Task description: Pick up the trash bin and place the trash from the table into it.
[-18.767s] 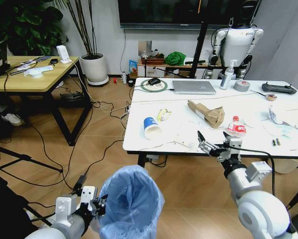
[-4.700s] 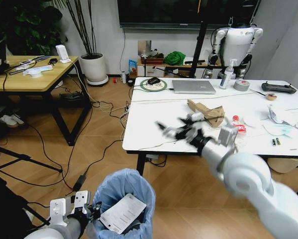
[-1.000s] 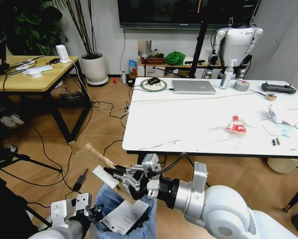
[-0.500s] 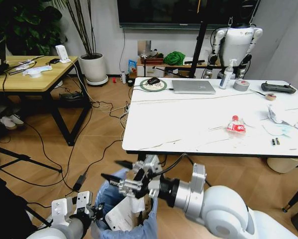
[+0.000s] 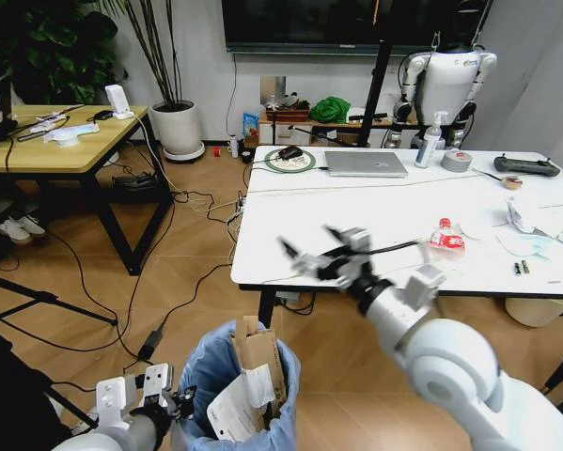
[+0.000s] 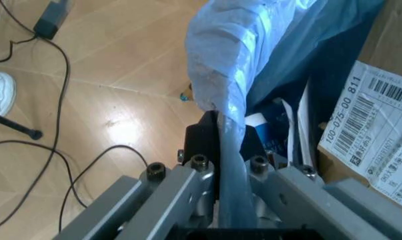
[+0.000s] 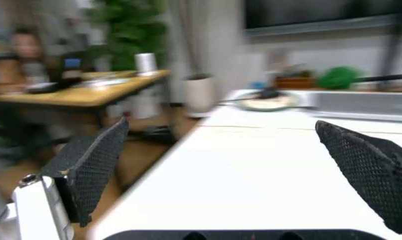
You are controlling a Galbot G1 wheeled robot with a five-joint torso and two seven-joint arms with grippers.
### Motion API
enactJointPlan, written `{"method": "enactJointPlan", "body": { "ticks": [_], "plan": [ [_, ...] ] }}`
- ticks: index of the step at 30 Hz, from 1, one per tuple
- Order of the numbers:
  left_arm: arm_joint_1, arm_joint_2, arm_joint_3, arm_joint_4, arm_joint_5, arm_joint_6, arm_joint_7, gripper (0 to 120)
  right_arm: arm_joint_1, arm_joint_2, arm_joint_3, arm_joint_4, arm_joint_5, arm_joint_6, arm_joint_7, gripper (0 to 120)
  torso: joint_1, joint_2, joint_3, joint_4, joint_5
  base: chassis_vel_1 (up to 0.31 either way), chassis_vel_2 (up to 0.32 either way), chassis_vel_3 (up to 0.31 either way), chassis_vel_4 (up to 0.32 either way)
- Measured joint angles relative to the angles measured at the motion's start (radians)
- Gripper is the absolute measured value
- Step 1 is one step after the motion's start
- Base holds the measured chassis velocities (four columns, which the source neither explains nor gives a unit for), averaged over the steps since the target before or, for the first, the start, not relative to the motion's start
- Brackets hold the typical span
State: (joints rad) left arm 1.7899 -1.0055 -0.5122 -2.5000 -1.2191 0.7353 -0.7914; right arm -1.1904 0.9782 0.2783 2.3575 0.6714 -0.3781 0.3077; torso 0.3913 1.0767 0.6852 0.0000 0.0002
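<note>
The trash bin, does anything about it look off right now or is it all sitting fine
One thing: the torn cardboard box stands on end in the trash bin and pokes above its rim instead of sitting down inside. The left gripper is shut on the bin's bag-lined rim.

Wooden plank floor [image 5: 187, 254], warm brown, black cables [image 5: 93, 329] strewn across it. White wall [image 5: 201, 56] at back. Dark screen [image 5: 347, 23] mounted top centre. Wooden-topped desk [image 5: 55, 150] with black legs, upper left. Leafy plant [image 5: 51, 47] in upper left corner. White pot [image 5: 179, 129] with tall thin stems beside desk. Low shelf [image 5: 304, 117] under screen, green cloth [image 5: 331, 110] on it. Even indoor light.
</note>
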Motion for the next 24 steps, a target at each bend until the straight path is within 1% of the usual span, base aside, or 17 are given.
{"method": "enactJointPlan", "body": {
  "ticks": [1, 2, 4, 7, 9, 10, 12, 14, 17, 24],
  "plan": [
    [0.000, -0.006, 0.000, 0.000, 0.006, 0.000, 0.004, 0, -0.050, 0.022, 0.039, 0.008, -0.038, -0.014, 0.020, 100, 0.000, 0.000, 0.000, -0.0002, 0.0000, 0.000, 0.000, 0.000, 0.000],
    [0.000, -0.006, 0.000, 0.000, 0.006, 0.000, 0.004, 0, -0.050, 0.022, 0.039, 0.008, -0.038, -0.014, 0.020, 100, 0.000, 0.000, 0.000, -0.0002, 0.0000, 0.000, 0.000, 0.000, 0.000],
    [0.001, -0.016, 0.003, 0.000, 0.013, 0.000, 0.008, 0, -0.127, 0.069, 0.091, 0.023, -0.092, -0.034, 0.046, 100, 0.000, 0.000, 0.000, -0.0002, -0.0001, 0.000, 0.000, 0.000, 0.000],
    [0.007, -0.029, 0.010, 0.000, 0.051, 0.000, 0.027, 0, -0.220, 0.181, 0.152, 0.054, -0.184, -0.037, 0.054, 100, 0.000, 0.000, 0.000, 0.0000, 0.0000, 0.000, 0.000, 0.000, 0.000],
    [0.008, -0.037, 0.011, 0.000, 0.077, 0.000, 0.042, 0, -0.263, 0.241, 0.177, 0.081, -0.221, -0.036, 0.050, 100, 0.000, 0.000, 0.000, -0.0001, -0.0002, 0.000, 0.000, 0.000, 0.000],
    [0.008, -0.037, 0.011, 0.000, 0.077, 0.000, 0.042, 0, -0.263, 0.241, 0.177, 0.081, -0.221, -0.036, 0.050, 100, 0.000, 0.000, 0.000, -0.0001, -0.0002, 0.000, 0.000, 0.000, 0.000],
    [0.008, -0.050, 0.017, 0.000, 0.108, 0.000, 0.056, 0, -0.309, 0.286, 0.193, 0.109, -0.249, -0.041, 0.041, 100, 0.000, 0.000, 0.000, 0.0000, -0.0004, 0.000, 0.000, 0.000, 0.000],
    [0.007, -0.061, 0.022, 0.000, 0.134, 0.000, 0.070, 0, -0.332, 0.305, 0.197, 0.113, -0.290, -0.040, 0.026, 100, 0.000, 0.000, 0.000, 0.0000, -0.0002, 0.000, 0.000, 0.000, 0.000],
    [0.006, -0.066, 0.025, 0.000, 0.146, 0.000, 0.076, 0, -0.341, 0.313, 0.207, 0.113, -0.318, -0.036, 0.005, 100, 0.000, 0.000, 0.000, 0.0000, -0.0003, 0.000, 0.000, 0.000, 0.000],
    [0.003, -0.067, 0.022, 0.000, 0.145, 0.000, 0.078, 0, -0.322, 0.308, 0.223, 0.100, -0.305, -0.036, -0.006, 100, 0.000, 0.000, 0.000, 0.0002, -0.0004, -0.019, -0.015, 0.015, 0.008]
  ]
}}
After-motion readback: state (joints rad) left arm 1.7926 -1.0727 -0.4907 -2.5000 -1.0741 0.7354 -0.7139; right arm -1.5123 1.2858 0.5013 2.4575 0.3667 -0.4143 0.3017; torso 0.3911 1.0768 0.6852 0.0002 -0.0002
